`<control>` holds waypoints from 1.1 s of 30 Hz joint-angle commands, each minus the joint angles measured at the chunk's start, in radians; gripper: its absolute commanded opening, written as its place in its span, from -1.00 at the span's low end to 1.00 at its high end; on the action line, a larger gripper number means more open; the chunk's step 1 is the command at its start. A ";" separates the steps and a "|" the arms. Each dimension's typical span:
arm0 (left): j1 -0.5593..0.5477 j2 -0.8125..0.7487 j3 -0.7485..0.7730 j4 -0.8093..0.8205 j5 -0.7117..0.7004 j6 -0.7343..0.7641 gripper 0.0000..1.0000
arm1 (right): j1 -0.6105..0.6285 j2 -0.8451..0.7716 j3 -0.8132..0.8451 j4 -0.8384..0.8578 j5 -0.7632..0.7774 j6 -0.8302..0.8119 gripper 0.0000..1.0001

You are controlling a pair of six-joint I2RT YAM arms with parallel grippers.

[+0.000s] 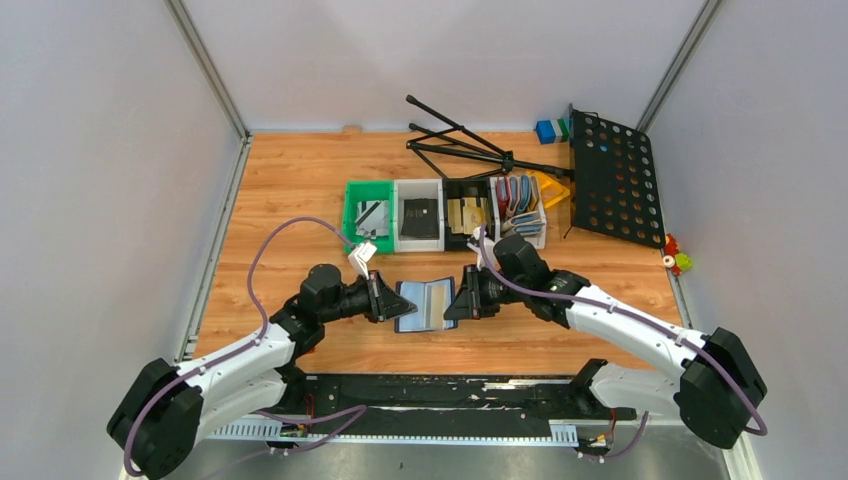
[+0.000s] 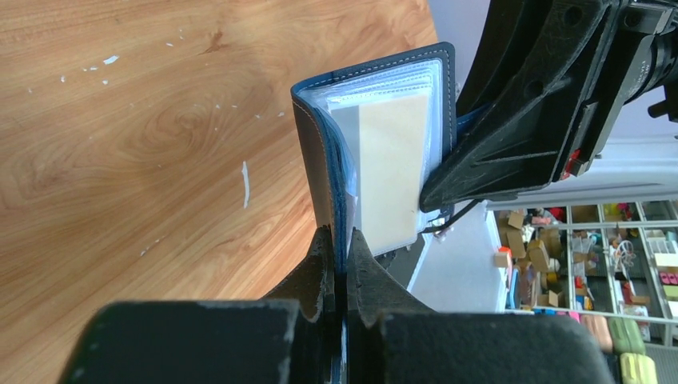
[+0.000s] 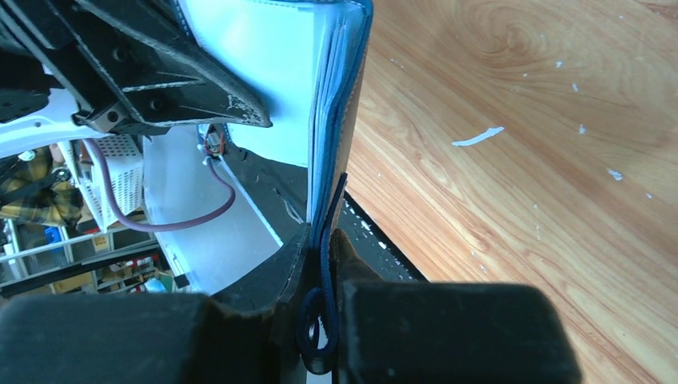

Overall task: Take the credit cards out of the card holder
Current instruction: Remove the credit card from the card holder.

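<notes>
card holder spread between 2 grippers — cards not yet out

the left gripper (image 2: 340,244) is pressed tight on 1 cover edge of the navy card holder (image 1: 425,304), and the right gripper (image 3: 323,240) clamps the opposite edge, clasp cord caught between its fingers. the holder seems lifted off the table (image 1: 300,180). a tan card (image 2: 392,160) sits in a clear sleeve — next, i judge, 1 gripper must release and pinch that card's edge while the other steadies the holder.

White arm links (image 1: 235,368), black joints (image 1: 160,420), purple cables (image 1: 251,275), scuffed black fingers (image 2: 320,264).
</notes>
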 commanded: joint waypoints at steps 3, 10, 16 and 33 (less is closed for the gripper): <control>-0.015 0.021 0.026 0.032 -0.016 0.049 -1.00 | 0.041 0.036 0.061 0.018 0.068 -0.019 -0.88; -0.023 0.086 0.034 0.019 -0.042 0.082 -1.00 | 0.119 0.114 0.153 -0.056 0.157 -0.035 -1.00; -0.028 0.170 0.038 -0.001 -0.081 0.097 -1.00 | 0.187 0.171 0.241 -0.152 0.302 -0.052 -1.00; -0.030 0.351 0.029 0.037 -0.103 0.115 -0.93 | 0.252 0.280 0.321 -0.288 0.540 -0.076 -1.00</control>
